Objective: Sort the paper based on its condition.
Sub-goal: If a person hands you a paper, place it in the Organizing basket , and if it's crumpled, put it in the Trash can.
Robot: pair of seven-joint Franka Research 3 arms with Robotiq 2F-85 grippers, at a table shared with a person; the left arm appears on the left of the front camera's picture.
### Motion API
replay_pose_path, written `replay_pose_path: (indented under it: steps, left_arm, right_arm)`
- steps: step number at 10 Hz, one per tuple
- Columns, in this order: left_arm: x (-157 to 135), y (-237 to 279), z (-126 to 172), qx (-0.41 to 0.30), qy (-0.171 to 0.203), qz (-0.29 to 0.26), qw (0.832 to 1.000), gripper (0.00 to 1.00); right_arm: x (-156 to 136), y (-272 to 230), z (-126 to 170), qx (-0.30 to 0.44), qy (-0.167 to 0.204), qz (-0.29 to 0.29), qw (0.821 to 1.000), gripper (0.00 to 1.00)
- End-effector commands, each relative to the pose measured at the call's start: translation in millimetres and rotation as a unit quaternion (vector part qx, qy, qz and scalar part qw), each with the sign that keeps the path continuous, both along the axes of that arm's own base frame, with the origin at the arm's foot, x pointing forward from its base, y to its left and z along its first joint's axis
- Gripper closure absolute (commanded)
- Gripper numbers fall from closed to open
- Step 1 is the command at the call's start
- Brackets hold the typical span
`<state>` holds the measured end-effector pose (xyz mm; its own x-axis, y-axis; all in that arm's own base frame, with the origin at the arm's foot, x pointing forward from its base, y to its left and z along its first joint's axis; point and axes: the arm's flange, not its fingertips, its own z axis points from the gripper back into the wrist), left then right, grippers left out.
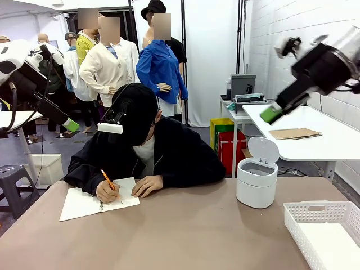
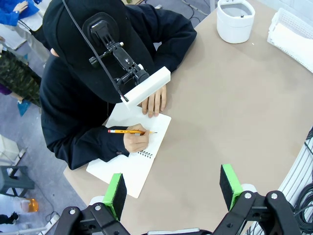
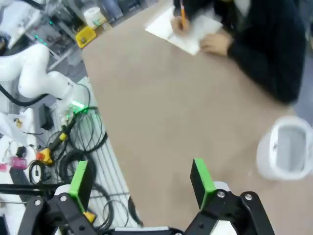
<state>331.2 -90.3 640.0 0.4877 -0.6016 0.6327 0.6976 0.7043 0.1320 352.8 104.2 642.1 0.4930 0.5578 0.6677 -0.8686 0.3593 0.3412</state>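
The only loose paper in view is in the white tray. A person at the far side writes with an orange pencil (image 1: 107, 180) in a white spiral notebook (image 1: 84, 203) lying open on the brown table (image 1: 185, 236); the notebook (image 2: 132, 166) is just beyond my left fingers and sits far off in the right wrist view (image 3: 190, 36). My left gripper (image 1: 70, 125) hangs high at the left, open and holding nothing (image 2: 172, 191). My right gripper (image 1: 271, 115) is raised high at the right, open with nothing between its pads (image 3: 140, 181).
A white lidded bin (image 1: 257, 180) with its lid up stands on the right of the table. A white slotted tray (image 1: 315, 206) sits at the front right corner. A brown cardboard sheet (image 1: 295, 133) lies on the white side table beyond.
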Motion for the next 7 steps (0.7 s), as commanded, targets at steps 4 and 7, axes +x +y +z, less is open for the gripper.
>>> replay_pose_path:
  steps: [4, 7]
  left_arm:
    - [-1, 0, 0, 0.004, 0.001, 0.004, 1.0, 0.0]
    - [-1, 0, 0, 0.004, 0.001, 0.004, 1.0, 0.0]
  right_arm:
    - [26, 65, 7, 0.028, -0.172, 0.01, 0.985, 0.0]
    - [37, 70, -2, -0.029, -0.199, 0.019, 0.979, 0.0]
